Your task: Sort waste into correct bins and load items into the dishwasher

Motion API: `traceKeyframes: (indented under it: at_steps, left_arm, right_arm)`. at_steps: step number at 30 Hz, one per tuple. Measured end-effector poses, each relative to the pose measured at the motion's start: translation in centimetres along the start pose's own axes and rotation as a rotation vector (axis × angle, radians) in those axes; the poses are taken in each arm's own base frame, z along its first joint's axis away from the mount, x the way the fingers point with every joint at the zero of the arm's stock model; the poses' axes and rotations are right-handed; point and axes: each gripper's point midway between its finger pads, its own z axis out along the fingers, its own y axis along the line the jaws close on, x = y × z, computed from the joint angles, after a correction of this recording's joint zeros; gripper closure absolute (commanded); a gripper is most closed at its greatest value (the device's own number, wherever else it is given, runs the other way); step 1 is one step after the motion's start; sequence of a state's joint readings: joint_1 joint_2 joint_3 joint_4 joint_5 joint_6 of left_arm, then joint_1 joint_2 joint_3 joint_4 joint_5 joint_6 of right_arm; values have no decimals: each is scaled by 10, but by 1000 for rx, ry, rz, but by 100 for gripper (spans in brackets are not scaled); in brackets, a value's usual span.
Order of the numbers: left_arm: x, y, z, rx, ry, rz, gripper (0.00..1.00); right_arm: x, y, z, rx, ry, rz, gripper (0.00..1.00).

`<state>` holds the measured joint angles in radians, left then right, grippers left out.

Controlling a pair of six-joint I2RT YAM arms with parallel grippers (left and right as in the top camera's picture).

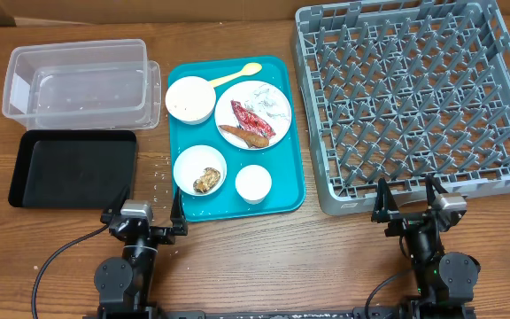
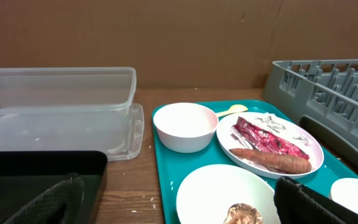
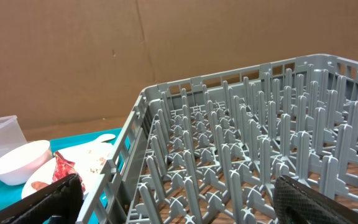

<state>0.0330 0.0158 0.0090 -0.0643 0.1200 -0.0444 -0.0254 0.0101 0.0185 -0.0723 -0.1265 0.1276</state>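
Note:
A teal tray (image 1: 283,190) holds a white plate (image 1: 277,96) with a red wrapper (image 1: 251,117), white tissue (image 1: 264,96) and a brown fried piece (image 1: 244,135). A bowl (image 1: 189,99) sits at the tray's back left, a pale yellow spoon (image 1: 234,73) behind it. A second bowl (image 1: 193,161) holds a brown scrap (image 1: 206,180). A small cup (image 1: 253,183) stands beside it. The clear tub (image 1: 78,84) and black tray (image 1: 72,168) lie left. The grey dish rack (image 1: 414,97) is right. My left gripper (image 1: 151,213) is open near the tray's front left corner. My right gripper (image 1: 407,202) is open at the rack's front edge.
Loose rice grains (image 1: 156,174) lie on the wooden table between the black tray and the teal tray. A brown cardboard wall (image 2: 185,37) stands behind the table. Both arm bases sit at the table's front edge.

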Motion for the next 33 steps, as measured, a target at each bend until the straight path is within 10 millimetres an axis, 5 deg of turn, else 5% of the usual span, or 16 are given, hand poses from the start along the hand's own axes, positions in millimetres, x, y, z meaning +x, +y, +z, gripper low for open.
traceKeyframes:
  at_steps: [9,19,27,33]
  left_arm:
    - [0,0,0,0,-1,0,0]
    - [-24,-1,-2,9,-80,-97,0]
    - [-105,-8,-8,25,-110,-53,0]
    - [-131,-18,38,93,140,-30,0]
  right_arm:
    - [0,-1,0,4,-1,0,0]
    - [-28,10,-2,-48,-109,20,0]
    - [-92,39,-22,-146,-183,8,0]
    - [-121,51,-23,-157,-87,24,0]
